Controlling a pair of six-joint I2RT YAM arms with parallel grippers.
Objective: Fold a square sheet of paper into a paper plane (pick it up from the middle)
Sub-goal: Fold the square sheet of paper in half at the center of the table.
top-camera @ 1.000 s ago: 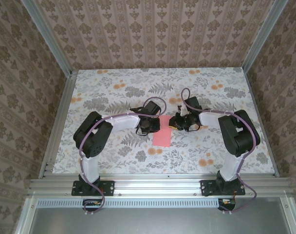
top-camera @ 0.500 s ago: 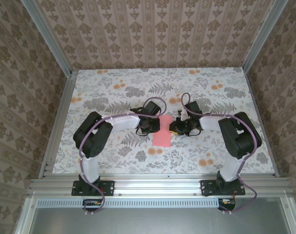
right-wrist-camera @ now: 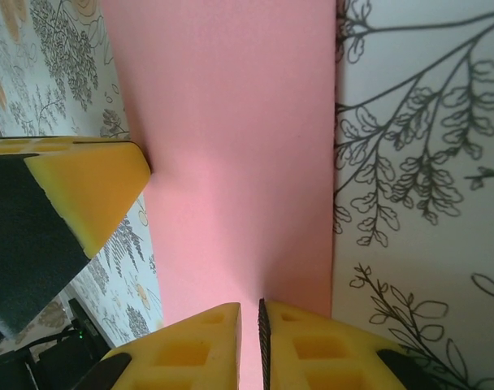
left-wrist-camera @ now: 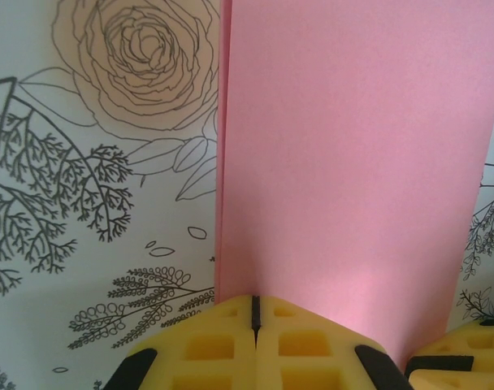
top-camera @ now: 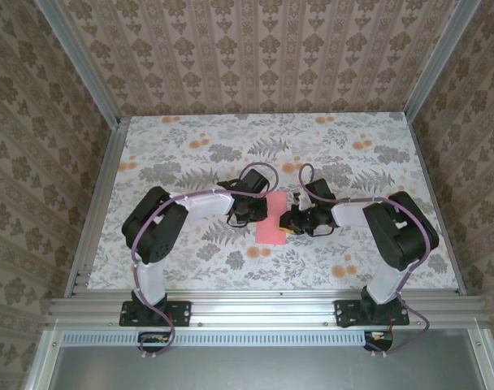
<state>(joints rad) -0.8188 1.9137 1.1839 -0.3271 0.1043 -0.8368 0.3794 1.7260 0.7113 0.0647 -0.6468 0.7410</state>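
Midway between the table's (top-camera: 190,268) left and right edges, slightly toward its near edge, lies one sheet of paper (top-camera: 271,221), salmon pink and lying flat as an upright rectangle. Its left border shows a doubled layer in the left wrist view, which suggests a fold. The left gripper (left-wrist-camera: 255,313) rests at the sheet's left side, pads pressed together. The right gripper (right-wrist-camera: 261,321) sits at the right side with a small gap between its pads; whether either pinches paper cannot be told. The sheet should handle as very light, limp and easily creased or torn, and likely to slide on the printed cloth. An edge near the middle is probably the best hold. Count: one sheet, two grippers, no finished plane.
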